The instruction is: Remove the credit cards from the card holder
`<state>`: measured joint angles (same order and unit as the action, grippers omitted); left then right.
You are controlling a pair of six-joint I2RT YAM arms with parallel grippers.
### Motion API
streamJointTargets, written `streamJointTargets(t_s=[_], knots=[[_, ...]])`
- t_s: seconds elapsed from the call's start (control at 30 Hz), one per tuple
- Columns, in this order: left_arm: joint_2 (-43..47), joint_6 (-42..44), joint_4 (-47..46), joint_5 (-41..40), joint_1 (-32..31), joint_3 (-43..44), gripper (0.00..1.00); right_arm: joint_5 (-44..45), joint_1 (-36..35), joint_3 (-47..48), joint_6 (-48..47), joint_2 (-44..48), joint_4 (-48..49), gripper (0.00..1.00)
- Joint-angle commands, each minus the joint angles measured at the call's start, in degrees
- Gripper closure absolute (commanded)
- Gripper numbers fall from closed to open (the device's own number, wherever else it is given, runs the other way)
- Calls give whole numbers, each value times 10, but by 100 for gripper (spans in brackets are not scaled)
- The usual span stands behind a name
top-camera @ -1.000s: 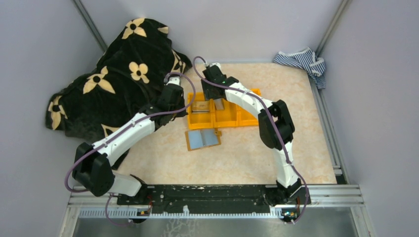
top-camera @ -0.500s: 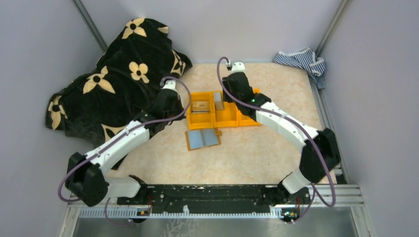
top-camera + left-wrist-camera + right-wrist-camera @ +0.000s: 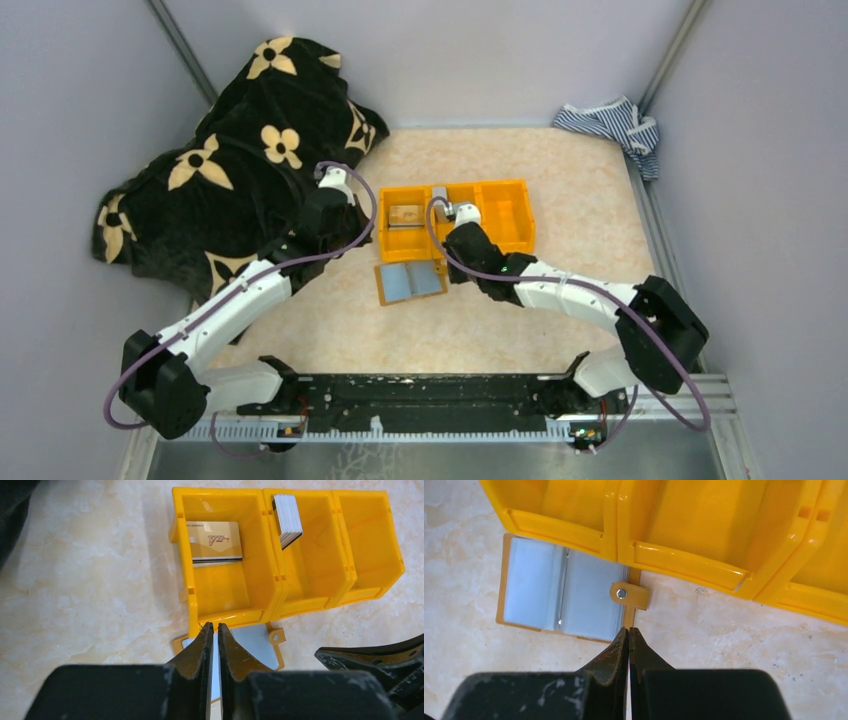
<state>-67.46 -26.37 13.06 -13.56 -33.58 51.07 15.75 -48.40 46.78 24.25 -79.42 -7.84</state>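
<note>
Facing the flat orange-tan folding card holder (image 3: 561, 597), lying open, our left claw (image 3: 215, 626) & right claw (image 3: 628, 629) are pinched together, empty.

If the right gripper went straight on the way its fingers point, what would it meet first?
Probably the open card holder: the right gripper, fingers shut, aims at its edge by the snap tab. The orange bin lies just beyond. How high the gripper sits is unclear.

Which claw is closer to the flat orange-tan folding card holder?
Right. The right claw sits at the card holder's snap-tab edge; the left claw hangs farther off to its left.
</note>
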Motion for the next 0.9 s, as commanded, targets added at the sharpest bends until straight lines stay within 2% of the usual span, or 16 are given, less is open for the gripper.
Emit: streamJointTargets(t_s=[0.0,0.23,0.87], knots=[[8,-4,-11,8,4,8,88,12,0,-7,43,-29,57,100],[9,-1,-1,-8,4,10,88,10,20,21,25,-97,66,100],[1,4,-2,-24,8,9,87,-34,101,119,-21,-204,79,100]])
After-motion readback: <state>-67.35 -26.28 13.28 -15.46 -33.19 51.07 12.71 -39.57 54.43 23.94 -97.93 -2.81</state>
